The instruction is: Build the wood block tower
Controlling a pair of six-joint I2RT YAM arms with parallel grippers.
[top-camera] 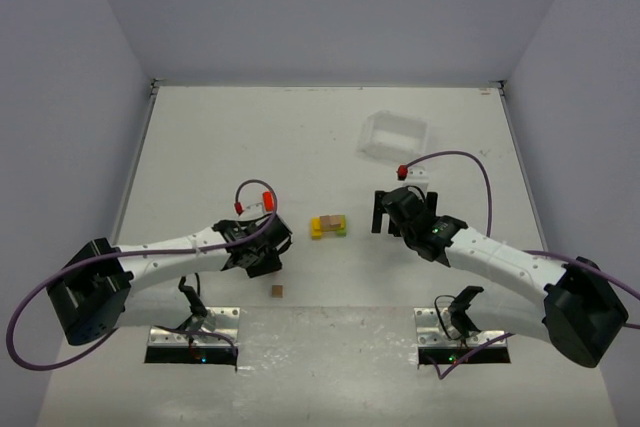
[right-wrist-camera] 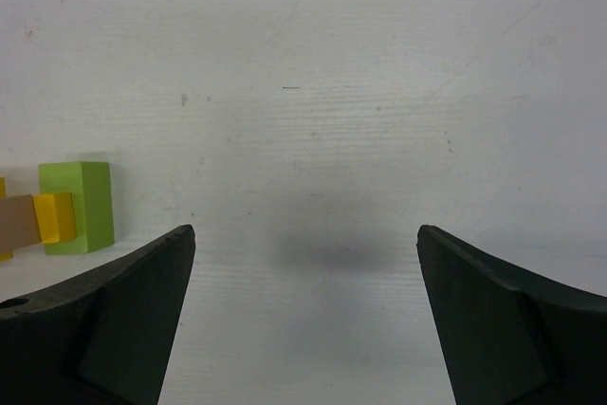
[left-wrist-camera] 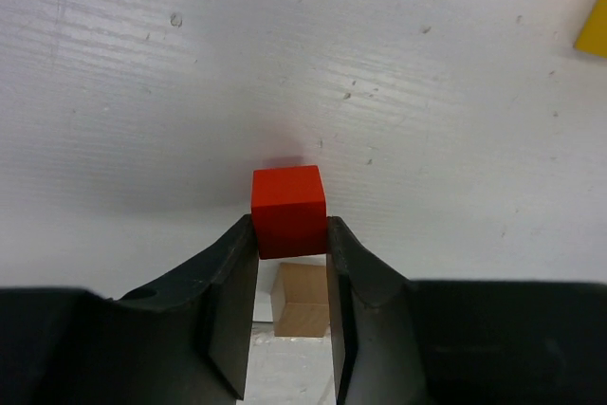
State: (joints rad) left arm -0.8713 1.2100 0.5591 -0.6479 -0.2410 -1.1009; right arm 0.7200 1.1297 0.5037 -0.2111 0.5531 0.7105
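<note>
The wood block tower (top-camera: 328, 224) is a low cluster of yellow, green and plain brown blocks at the table's middle. The right wrist view shows its green block (right-wrist-camera: 81, 206), a yellow block (right-wrist-camera: 55, 217) and a brown one (right-wrist-camera: 17, 223) at the left edge. My left gripper (top-camera: 262, 255) is left of the tower, shut on a red block (left-wrist-camera: 288, 211) and holding it at the table top. A loose brown block (top-camera: 277, 291) lies on the table near it, seen between the fingers in the left wrist view (left-wrist-camera: 303, 299). My right gripper (top-camera: 406, 212) is wide open and empty, right of the tower.
A clear plastic tray (top-camera: 393, 137) stands at the back right. A yellow block's corner (left-wrist-camera: 593, 26) shows at the left wrist view's top right. White walls bound the table on the left, back and right.
</note>
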